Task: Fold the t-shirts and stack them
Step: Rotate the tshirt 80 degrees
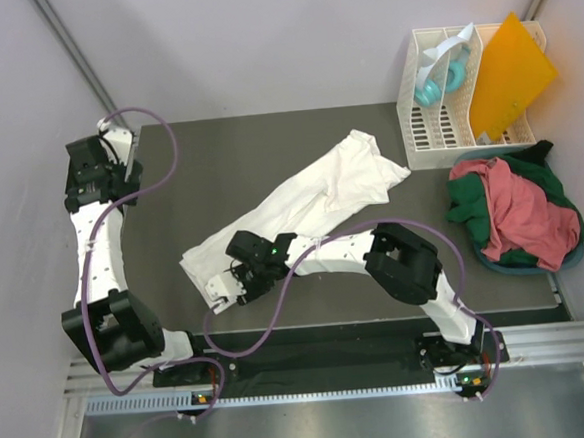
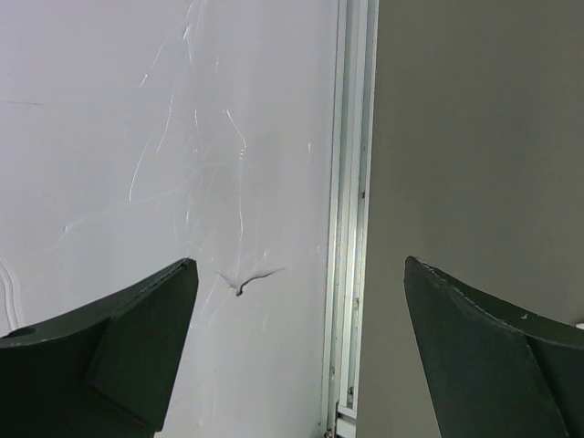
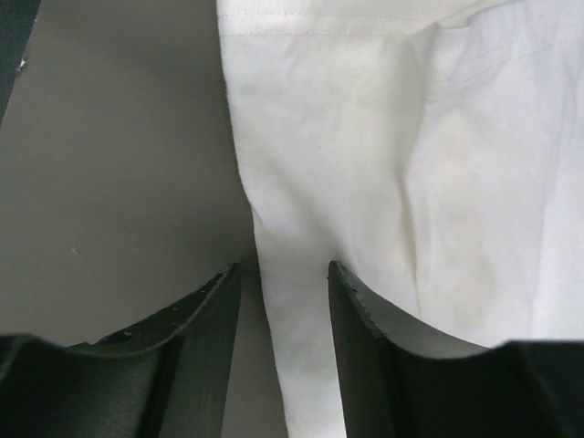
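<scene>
Grey table: right gripper low, half-open astride white t-shirt edge; left gripper raised, wide open, empty

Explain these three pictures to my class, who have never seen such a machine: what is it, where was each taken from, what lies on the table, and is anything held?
The machine is a robot's left arm and right arm, bolted at the near edge of a dark table. The wide picture looks down from above and behind them. The other two come from cameras on the wrists, each showing its own pincer's dark fingers. On the table lies a crumpled white t-shirt; at the right sits a pile of salmon-red and dark green shirts, and beyond it a white rack holding an orange sheet. The left pincer is wide open, faces a wall and holds nothing. The right pincer straddles the white shirt's edge, fingers apart, not yet pinching it.
</scene>
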### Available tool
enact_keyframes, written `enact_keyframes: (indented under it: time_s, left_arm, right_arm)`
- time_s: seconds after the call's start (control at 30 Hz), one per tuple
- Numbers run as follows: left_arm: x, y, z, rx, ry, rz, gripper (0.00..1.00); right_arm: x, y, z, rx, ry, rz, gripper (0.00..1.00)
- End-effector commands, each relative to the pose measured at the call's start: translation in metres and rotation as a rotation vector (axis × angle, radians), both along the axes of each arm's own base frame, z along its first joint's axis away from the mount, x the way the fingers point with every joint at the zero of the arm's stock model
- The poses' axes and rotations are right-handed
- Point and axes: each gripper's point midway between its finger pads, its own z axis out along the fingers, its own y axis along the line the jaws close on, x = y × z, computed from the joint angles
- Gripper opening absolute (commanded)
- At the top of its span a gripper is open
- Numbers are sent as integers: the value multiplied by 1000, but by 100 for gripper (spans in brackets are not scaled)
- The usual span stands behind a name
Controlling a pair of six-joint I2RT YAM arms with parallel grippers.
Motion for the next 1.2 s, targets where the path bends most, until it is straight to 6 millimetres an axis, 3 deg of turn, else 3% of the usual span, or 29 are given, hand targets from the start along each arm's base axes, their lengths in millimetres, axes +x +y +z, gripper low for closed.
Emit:
enact_keyframes:
  time_s: [0.0, 0.23, 0.43, 0.63, 0.8, 0.83, 1.17]
  left_arm:
    - [-3, -1, 33, 15, -91, -2, 99]
    - [-4, -1, 34, 16, -92, 0, 99]
    - [-7, -1, 39, 24, -102, -1, 99]
    - [-10, -4, 43, 33, -109, -16, 99]
    - [-10, -2, 46, 60, -112, -25, 99]
    - [-11, -2, 48, 64, -116, -28, 99]
    - [0, -9, 50, 51, -109, -90, 99]
  right_arm:
    - [0, -8, -16, -30, 4, -6, 47]
    - [7, -10, -27, -49, -1, -10, 50]
    - [10, -16, -43, -94, 28, -2, 26]
    - [11, -25, -44, -114, 57, -17, 20]
    - [0, -55, -40, -173, 98, -6, 5]
    - [-3, -61, -32, -173, 110, -4, 0]
    - [-39, -141, -12, -268, 253, -39, 0]
